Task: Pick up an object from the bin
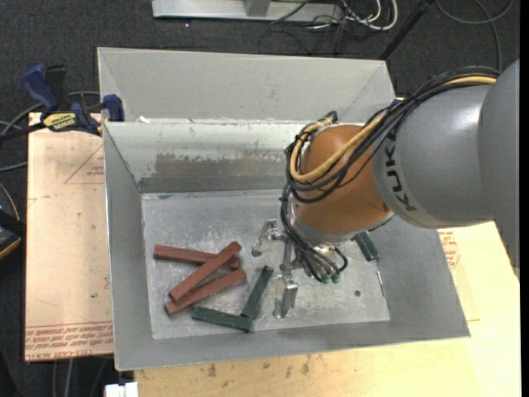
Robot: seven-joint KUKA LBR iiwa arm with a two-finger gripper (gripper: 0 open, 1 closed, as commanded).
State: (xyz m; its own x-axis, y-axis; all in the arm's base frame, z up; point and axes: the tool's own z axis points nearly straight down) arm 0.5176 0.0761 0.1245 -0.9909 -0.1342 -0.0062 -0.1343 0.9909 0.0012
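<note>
Near the middle of the bin's floor, toward its front edge, a dark green bar (258, 292) lies slantwise, its lower end touching a second green bar (221, 319) that lies flat along the front. It looks like a stiff, light stick with flat sides, perhaps wood or plastic, so it should neither bend nor break under a squeeze, though smooth painted faces may be a little slippery. The best hold is probably across its narrow width at about mid-length, where it is free of its neighbour and would hang level. The gripper (284, 288) hangs just beside this bar, on its right, low over the floor; whether it is released or clenched I cannot tell. Further left, three reddish-brown bars (205, 290) lie in a loose fan, touching one another and near the green ones. Around them is the grey bin (198, 213), and over its right half hangs the arm's orange cover (335, 180), with another dark green piece (366, 246) poking out beneath it.
</note>
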